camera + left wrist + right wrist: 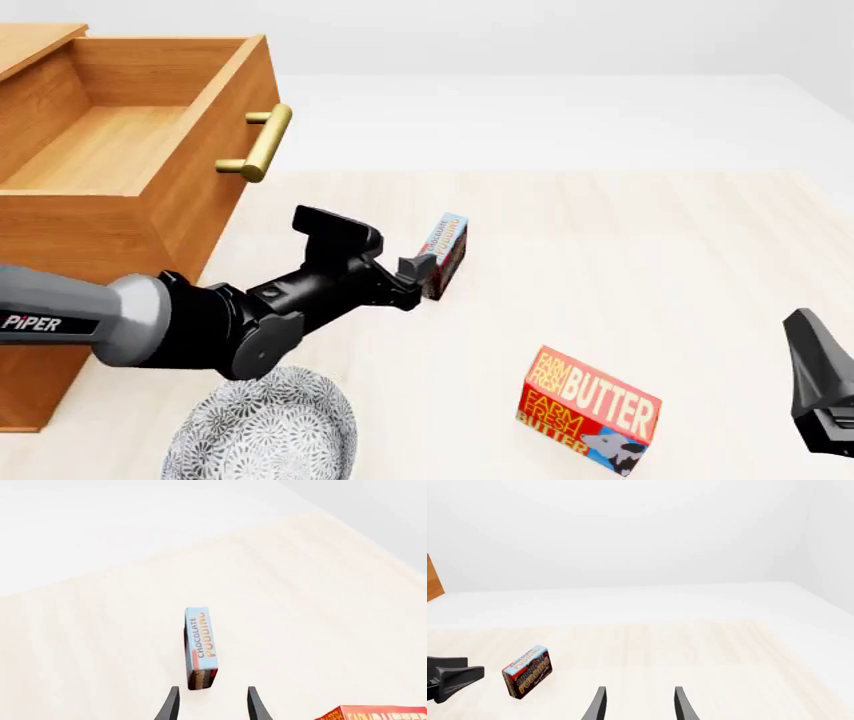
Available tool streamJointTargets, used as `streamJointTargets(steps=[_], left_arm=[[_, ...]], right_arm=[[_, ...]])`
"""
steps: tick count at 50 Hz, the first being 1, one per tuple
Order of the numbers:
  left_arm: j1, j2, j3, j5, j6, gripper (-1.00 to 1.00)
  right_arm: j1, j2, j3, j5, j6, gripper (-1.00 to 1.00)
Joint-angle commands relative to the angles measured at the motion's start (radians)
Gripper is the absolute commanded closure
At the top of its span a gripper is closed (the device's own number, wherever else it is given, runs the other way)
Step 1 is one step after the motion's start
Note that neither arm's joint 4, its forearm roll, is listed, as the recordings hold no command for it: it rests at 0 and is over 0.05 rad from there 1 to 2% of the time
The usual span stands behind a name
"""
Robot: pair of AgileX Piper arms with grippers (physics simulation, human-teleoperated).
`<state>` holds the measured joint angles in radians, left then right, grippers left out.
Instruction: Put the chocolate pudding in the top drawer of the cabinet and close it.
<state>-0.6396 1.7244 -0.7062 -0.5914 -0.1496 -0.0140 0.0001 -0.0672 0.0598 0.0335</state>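
One thin light-blue-and-red box lettered "CHOCOLATE PUDDING" (445,254) stands on edge on the pale wooden table (641,260), just ahead of the left gripper (418,277), jaws apart. One red-orange "FARM FRESH BUTTER" box (587,410) lies nearer. One honey-brown top drawer (134,140) stands open. Right gripper (639,705) hangs apart, empty.

One chocolate pudding (446,254), one butter box (589,410), one plate (260,428), one cabinet (80,240).

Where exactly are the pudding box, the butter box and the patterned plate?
chocolate pudding (446,255), front view, its printed face.
butter box (589,410), front view, its red front.
patterned plate (260,432), front view, its patterned middle.
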Motion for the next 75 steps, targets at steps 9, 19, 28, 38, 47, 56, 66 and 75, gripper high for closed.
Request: streamJointTargets(steps=[9,19,28,38,47,56,66,75], left_arm=[[0.030,0.046,-0.020,-0.020,-0.008,-1.00],[0.028,0.068,-0.032,-0.030,-0.017,-1.00],[0.030,0.122,-0.049,-0.054,-0.040,-1.00],[0.041,0.156,-0.069,-0.063,-0.056,-1.00],[0.042,0.184,-0.087,-0.068,-0.060,-1.00],[0.032,0.205,-0.107,-0.068,-0.066,-1.00],[0.020,0.228,-0.126,-0.066,-0.077,-1.00],[0.012,0.246,-0.145,-0.062,-0.081,-1.00]], right_arm=[[0.000,0.000,0.000,0.000,0.000,-1.00],[0.000,0.000,0.001,-0.001,0.000,-1.00],[0.000,0.000,0.001,-0.001,0.000,-1.00],[0.000,0.000,0.001,-0.001,0.000,-1.00],[0.000,0.000,0.001,-0.001,0.000,-1.00],[0.000,0.000,0.001,-0.001,0.000,-1.00],[0.000,0.000,0.001,-0.001,0.000,-1.00],[0.000,0.000,0.001,-0.001,0.000,-1.00]])
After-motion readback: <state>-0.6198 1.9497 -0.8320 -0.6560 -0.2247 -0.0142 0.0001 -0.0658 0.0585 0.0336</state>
